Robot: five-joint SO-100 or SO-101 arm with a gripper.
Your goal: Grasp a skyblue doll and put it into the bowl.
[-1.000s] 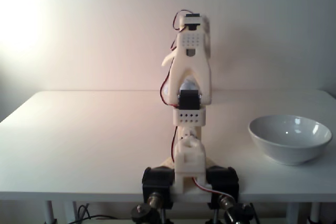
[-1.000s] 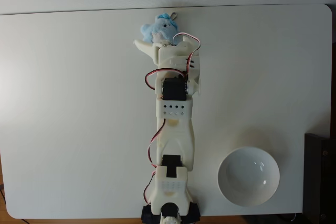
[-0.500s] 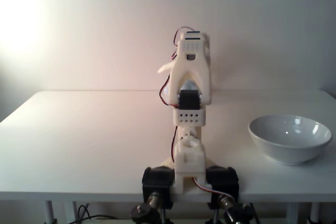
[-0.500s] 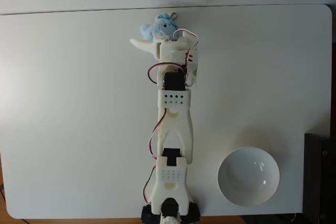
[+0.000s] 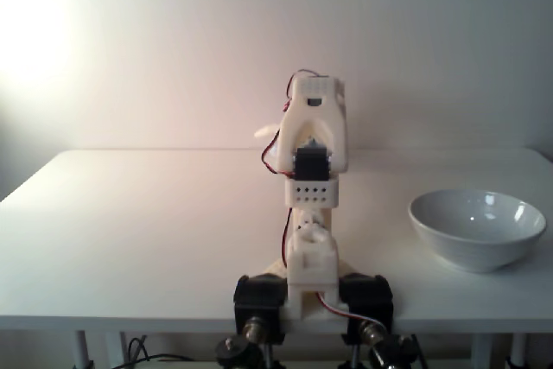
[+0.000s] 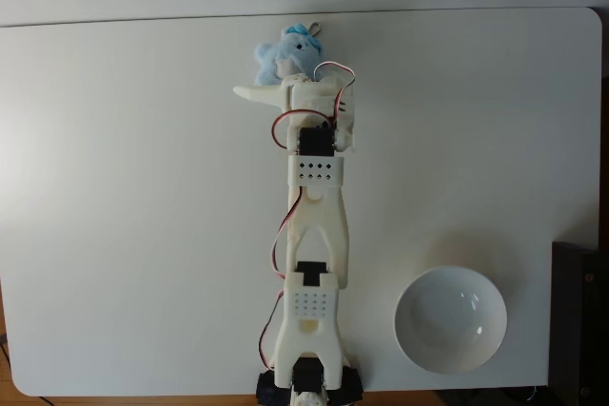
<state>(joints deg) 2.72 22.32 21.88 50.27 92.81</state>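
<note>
The skyblue doll [image 6: 282,51] lies near the far edge of the white table in the top-down fixed view, its near side partly covered by my wrist. My gripper [image 6: 269,80] is open right at the doll's near side. One white finger [image 6: 255,92] splays out to the left; the other is hidden under the wrist. In the front fixed view the arm hides the doll, and that finger [image 5: 265,132] pokes out to the left of the wrist. The glossy white bowl [image 6: 450,319] stands empty at the near right, beside my base, and shows at the right in the front fixed view [image 5: 477,248].
A dark box [image 6: 579,320] sits off the table's right edge in the top-down fixed view. The table's far edge [image 6: 400,12] runs just beyond the doll. Bare tabletop [image 6: 133,197] spreads to the left of the arm.
The arm has lowered over the last second, dropping the wrist toward the table at the doll. The splayed finger has swung further out to the left. Doll and bowl have not moved.
</note>
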